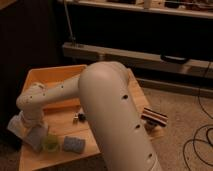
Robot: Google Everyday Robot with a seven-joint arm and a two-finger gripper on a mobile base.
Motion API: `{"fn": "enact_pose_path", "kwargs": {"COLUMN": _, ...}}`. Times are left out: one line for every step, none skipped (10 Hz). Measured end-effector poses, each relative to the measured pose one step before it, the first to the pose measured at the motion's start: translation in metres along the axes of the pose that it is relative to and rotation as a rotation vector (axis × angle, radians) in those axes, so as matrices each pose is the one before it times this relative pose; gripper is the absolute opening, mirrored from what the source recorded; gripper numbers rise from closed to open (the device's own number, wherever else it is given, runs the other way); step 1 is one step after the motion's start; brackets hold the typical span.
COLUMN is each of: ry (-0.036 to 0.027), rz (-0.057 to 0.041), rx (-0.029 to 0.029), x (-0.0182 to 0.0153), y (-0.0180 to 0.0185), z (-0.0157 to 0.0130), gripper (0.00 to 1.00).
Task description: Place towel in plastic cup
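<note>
A pale crumpled towel (26, 133) lies at my open gripper (33, 131) at the left front of the wooden table (100, 150). The gripper is only starting to close on the towel, and the cloth hides its fingers. A small greenish plastic cup (50, 144) stands upright on the table just right of the towel, touching or nearly touching its edge. The towel is beside the cup, not inside it. My white arm (107, 105) sweeps across the middle of the view and hides much of the table.
An orange tray (47, 80) sits at the back left of the table. A blue-grey sponge (73, 145) lies right of the cup. A small dark object (79, 118) lies mid-table, and a striped object (154, 118) sits at the right edge. Cables (197, 145) lie on the floor.
</note>
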Motion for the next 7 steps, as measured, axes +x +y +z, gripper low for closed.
{"fn": "enact_pose_path", "kwargs": {"ry": 0.01392, "rz": 0.0093, "rx": 0.0186, "x": 0.0008, "y": -0.00214, "z": 0.00433, "gripper": 0.49}}
{"fn": "enact_pose_path", "kwargs": {"ry": 0.0091, "rz": 0.01054, "rx": 0.01115, "x": 0.00045, "y": 0.0004, "z": 0.00362, "gripper": 0.39}}
{"fn": "enact_pose_path", "kwargs": {"ry": -0.00085, "rz": 0.02261, "rx": 0.01196, "x": 0.00034, "y": -0.00457, "z": -0.00296, "gripper": 0.27}}
{"fn": "enact_pose_path", "kwargs": {"ry": -0.01119, "rz": 0.01106, "rx": 0.00286, "x": 0.00064, "y": -0.00179, "z": -0.00579, "gripper": 0.19}}
{"fn": "enact_pose_path", "kwargs": {"ry": -0.0225, "rz": 0.00927, "rx": 0.003, "x": 0.00094, "y": 0.00007, "z": -0.01184, "gripper": 0.09}}
{"fn": "enact_pose_path", "kwargs": {"ry": -0.02726, "rz": 0.00505, "rx": 0.00477, "x": 0.00085, "y": 0.00005, "z": -0.01639, "gripper": 0.02}}
{"fn": "enact_pose_path", "kwargs": {"ry": -0.03242, "rz": -0.00109, "rx": 0.00434, "x": 0.00099, "y": 0.00191, "z": -0.02245, "gripper": 0.0}}
